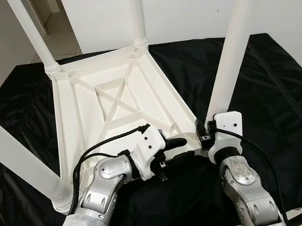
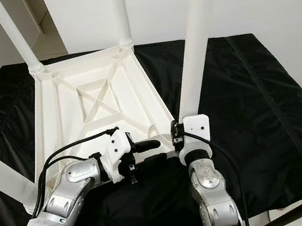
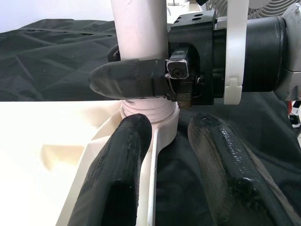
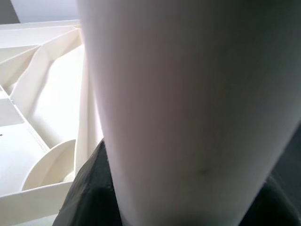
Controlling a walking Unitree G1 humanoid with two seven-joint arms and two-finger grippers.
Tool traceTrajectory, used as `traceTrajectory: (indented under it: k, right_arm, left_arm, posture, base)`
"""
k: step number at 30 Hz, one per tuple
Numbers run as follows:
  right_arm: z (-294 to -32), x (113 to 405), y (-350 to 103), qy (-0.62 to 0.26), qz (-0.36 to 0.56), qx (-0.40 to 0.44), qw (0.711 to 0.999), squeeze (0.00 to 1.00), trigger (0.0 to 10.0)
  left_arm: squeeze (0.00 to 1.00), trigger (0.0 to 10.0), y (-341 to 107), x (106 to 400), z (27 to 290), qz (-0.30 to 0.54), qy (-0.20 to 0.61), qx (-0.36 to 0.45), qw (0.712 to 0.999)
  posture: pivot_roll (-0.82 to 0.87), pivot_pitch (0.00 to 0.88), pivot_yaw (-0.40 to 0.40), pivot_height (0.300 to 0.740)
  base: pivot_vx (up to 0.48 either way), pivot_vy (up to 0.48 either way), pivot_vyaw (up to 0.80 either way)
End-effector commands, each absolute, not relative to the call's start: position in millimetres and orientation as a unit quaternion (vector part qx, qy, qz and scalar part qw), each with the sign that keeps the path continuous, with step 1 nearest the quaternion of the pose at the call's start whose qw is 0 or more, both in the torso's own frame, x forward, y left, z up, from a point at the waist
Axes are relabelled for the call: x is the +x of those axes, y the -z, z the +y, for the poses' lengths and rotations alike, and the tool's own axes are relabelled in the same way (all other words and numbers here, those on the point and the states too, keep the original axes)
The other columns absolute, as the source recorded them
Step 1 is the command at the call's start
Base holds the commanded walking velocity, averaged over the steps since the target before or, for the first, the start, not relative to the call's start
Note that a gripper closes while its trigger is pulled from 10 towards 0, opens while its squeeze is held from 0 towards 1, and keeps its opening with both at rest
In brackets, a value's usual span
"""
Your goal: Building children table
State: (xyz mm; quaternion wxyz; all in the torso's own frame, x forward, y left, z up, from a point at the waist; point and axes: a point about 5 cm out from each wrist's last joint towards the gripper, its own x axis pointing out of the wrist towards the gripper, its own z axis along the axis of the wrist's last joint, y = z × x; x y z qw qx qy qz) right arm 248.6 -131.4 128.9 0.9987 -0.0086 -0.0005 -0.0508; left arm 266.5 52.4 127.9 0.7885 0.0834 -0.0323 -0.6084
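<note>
A white plastic children's table [image 1: 81, 113] lies upside down on a black cloth, with its legs pointing up. My right gripper [image 1: 205, 132] is shut on the near right leg [image 1: 229, 59] just above its socket at the table's corner; in the right wrist view that leg [image 4: 188, 108] runs between the black fingers [image 4: 87, 188]. My left gripper [image 1: 175, 151] reaches in from the left to the same corner. Its two fingers [image 3: 122, 179] straddle the thin near rim [image 3: 156, 160] with a gap on the outer side, so it stands open.
Three other legs stand up: near left [image 1: 6, 149], far left [image 1: 29, 29] and far middle [image 1: 135, 8]. The black cloth [image 1: 288, 101] covers a low platform that ends just before me. A white wall stands behind it, with a doorway at the far left.
</note>
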Motion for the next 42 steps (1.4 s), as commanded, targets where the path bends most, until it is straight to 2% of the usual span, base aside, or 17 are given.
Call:
traceTrajectory:
  k: [1, 6, 7, 10, 17, 23, 24, 25, 33, 42]
  right_arm:
    - [-128, 246, -124, 0.075, 0.017, 0.013, 0.997, 0.00, 10.0]
    - [-130, 246, -125, 0.082, 0.018, 0.011, 0.996, 0.00, 10.0]
    - [-132, 245, -128, 0.073, 0.010, 0.012, 0.997, 1.00, 10.0]
    - [-132, 245, -128, 0.073, 0.010, 0.012, 0.997, 1.00, 10.0]
    - [-152, 233, -131, 0.061, -0.009, -0.016, 0.998, 1.00, 10.0]
    - [-153, 232, -130, 0.059, -0.011, -0.014, 0.998, 1.00, 10.0]
    - [-153, 231, -132, 0.038, -0.019, -0.009, 0.999, 0.75, 10.0]
    - [-153, 230, -132, 0.016, -0.024, -0.007, 1.000, 0.00, 10.0]
    - [-149, 226, -134, -0.069, -0.037, -0.021, 0.997, 0.00, 10.0]
    - [-158, 226, -127, -0.152, -0.023, -0.040, 0.987, 0.00, 10.0]
  left_arm:
    - [0.00, 10.0, -127, 267, 54, -0.029, 0.620, 0.090, 0.779]
    - [0.00, 10.0, -127, 266, 53, -0.029, 0.621, 0.089, 0.778]
    - [0.00, 10.0, -128, 267, 52, -0.031, 0.622, 0.090, 0.777]
    - [0.00, 10.0, -128, 267, 52, -0.031, 0.622, 0.090, 0.777]
    - [0.00, 10.0, -128, 267, 52, -0.034, 0.619, 0.090, 0.779]
    - [0.00, 10.0, -128, 267, 52, -0.033, 0.619, 0.090, 0.779]
    - [0.00, 10.0, -128, 267, 53, -0.033, 0.619, 0.091, 0.779]
    - [0.00, 10.0, -128, 267, 53, -0.032, 0.621, 0.095, 0.778]
    - [0.00, 10.0, -127, 267, 53, -0.033, 0.623, 0.101, 0.775]
    - [0.00, 10.0, -128, 267, 50, -0.035, 0.628, 0.100, 0.771]
  posture:
    - [-0.07, 0.000, 0.023, 0.740]
    - [-0.08, 0.000, 0.025, 0.740]
    - [-0.08, 0.000, 0.024, 0.740]
    - [-0.08, 0.000, 0.024, 0.740]
    - [-0.08, 0.000, 0.017, 0.740]
    - [-0.08, 0.000, 0.019, 0.740]
    - [-0.08, 0.000, 0.023, 0.740]
    - [-0.08, 0.000, 0.025, 0.740]
    - [-0.08, 0.000, 0.031, 0.740]
    - [-0.07, 0.000, 0.033, 0.740]
  base:
    - [0.000, 0.000, 0.00]
    - [0.000, 0.000, 0.00]
    - [0.000, 0.000, 0.00]
    - [0.000, 0.000, 0.00]
    - [0.000, 0.000, 0.00]
    - [0.000, 0.000, 0.00]
    - [0.000, 0.000, 0.00]
    - [0.000, 0.000, 0.00]
    - [0.000, 0.000, 0.00]
    - [0.000, 0.000, 0.00]
